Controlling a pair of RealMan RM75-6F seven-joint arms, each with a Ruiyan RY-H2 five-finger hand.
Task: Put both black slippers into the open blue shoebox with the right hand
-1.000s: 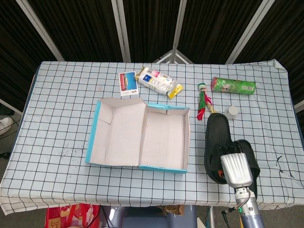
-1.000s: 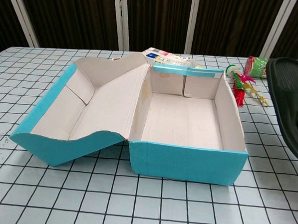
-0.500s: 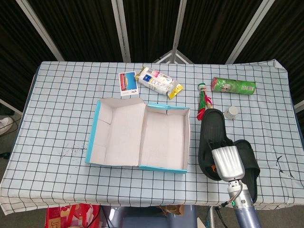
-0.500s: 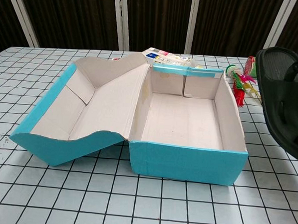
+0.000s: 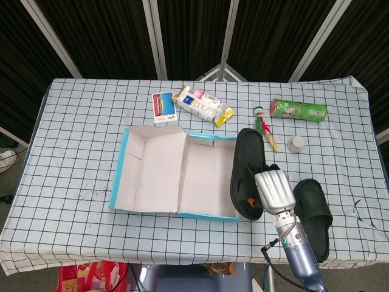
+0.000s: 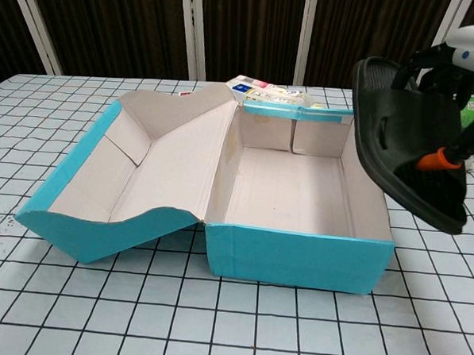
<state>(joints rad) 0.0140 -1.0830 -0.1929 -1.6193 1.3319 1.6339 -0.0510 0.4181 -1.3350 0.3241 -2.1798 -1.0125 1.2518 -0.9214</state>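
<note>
My right hand (image 5: 270,190) grips one black slipper (image 5: 247,164) and holds it lifted, tilted, over the right wall of the open blue shoebox (image 5: 209,174). In the chest view the same slipper (image 6: 398,146) hangs with its footbed facing the camera above the shoebox's (image 6: 296,256) right side, with the right hand (image 6: 456,101) at its right. The second black slipper (image 5: 313,210) lies on the checked cloth to the right of the arm. The box's inside holds nothing. My left hand shows in neither view.
Behind the box lie a small photo card (image 5: 163,104), a snack packet (image 5: 202,104), a red-green feathered toy (image 5: 262,125), a green can (image 5: 298,109) on its side and a small grey cup (image 5: 296,143). The box lid (image 5: 146,167) hangs open at a slant to the left.
The right hand has carried the slipper up and to the left, from above the cloth beside the other slipper to above the box's right wall. The second slipper stayed where it lay.
</note>
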